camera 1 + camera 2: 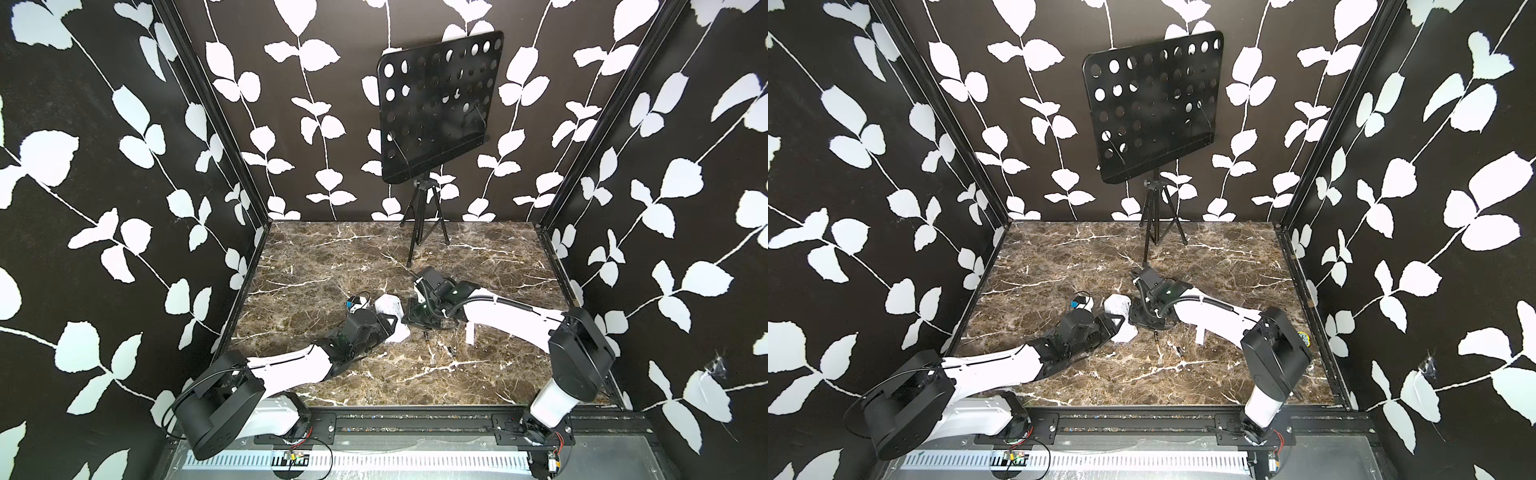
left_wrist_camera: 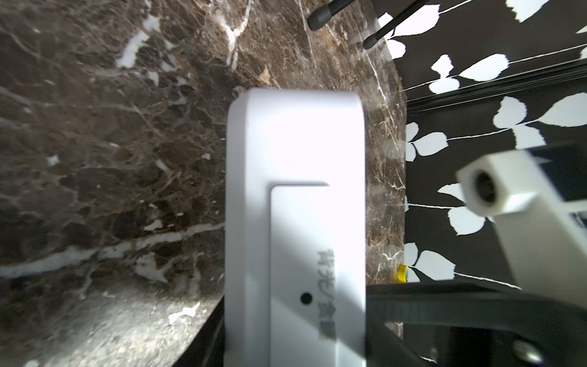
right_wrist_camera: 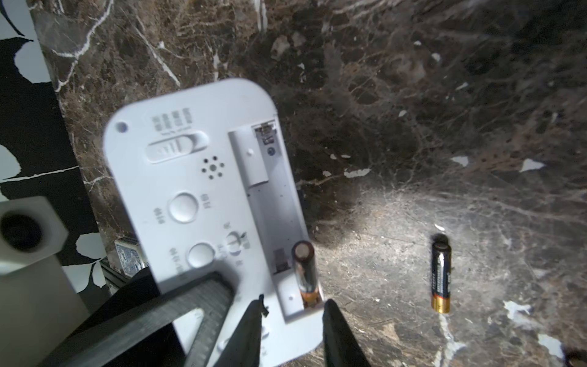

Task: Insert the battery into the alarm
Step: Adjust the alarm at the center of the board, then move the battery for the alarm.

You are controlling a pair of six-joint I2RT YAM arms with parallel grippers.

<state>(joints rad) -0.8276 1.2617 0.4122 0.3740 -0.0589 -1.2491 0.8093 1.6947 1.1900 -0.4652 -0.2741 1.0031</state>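
The alarm (image 3: 197, 190) is a white rounded plastic case, and the right wrist view shows its back with an uncovered battery bay. My left gripper (image 2: 295, 333) is shut on the alarm (image 2: 295, 190) and holds it just above the marble near the table's middle (image 1: 390, 309). A black and gold battery (image 3: 304, 270) stands tilted in the near end of the bay. My right gripper (image 3: 293, 302) is open, with its fingertips on either side of that battery's lower end and not pressing on it. The alarm's face is hidden.
A second battery (image 3: 441, 276) lies loose on the marble beside the alarm. A small blue-patterned card box (image 3: 128, 257) sits behind my left gripper. A black perforated music stand (image 1: 440, 108) on a tripod stands at the back. Patterned walls close off three sides.
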